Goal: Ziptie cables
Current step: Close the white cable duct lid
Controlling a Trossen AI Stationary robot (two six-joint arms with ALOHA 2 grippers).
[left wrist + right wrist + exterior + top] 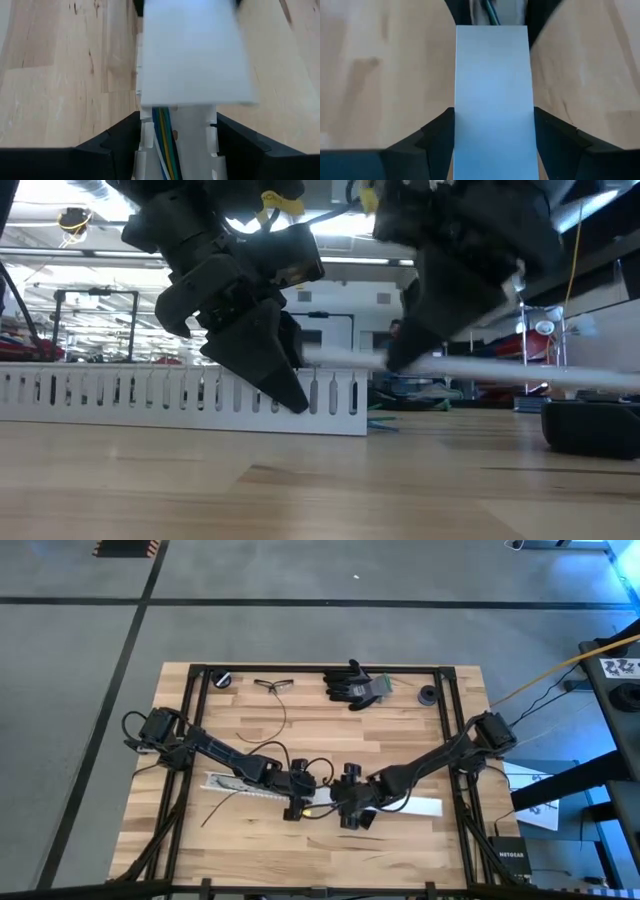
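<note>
Left gripper (297,808) clamps the slotted white duct (175,150); the cables (164,145) lie inside it. Right gripper (352,815) is clamped on the flat white cover (492,100), held over the duct's end. Risk: a skewed cover pinches cables or drags the duct sideways.

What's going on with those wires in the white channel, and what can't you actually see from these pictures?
- Cables: left wrist view shows only a short stretch; the white cover hides the rest.
- Left end effector straddles the slotted channel; contact can't be confirmed.
- Right end effector flanks the cover; whether it squeezes is unclear.
- Zipties: no thin black strip can be surely identified in the high view; too small.
</note>
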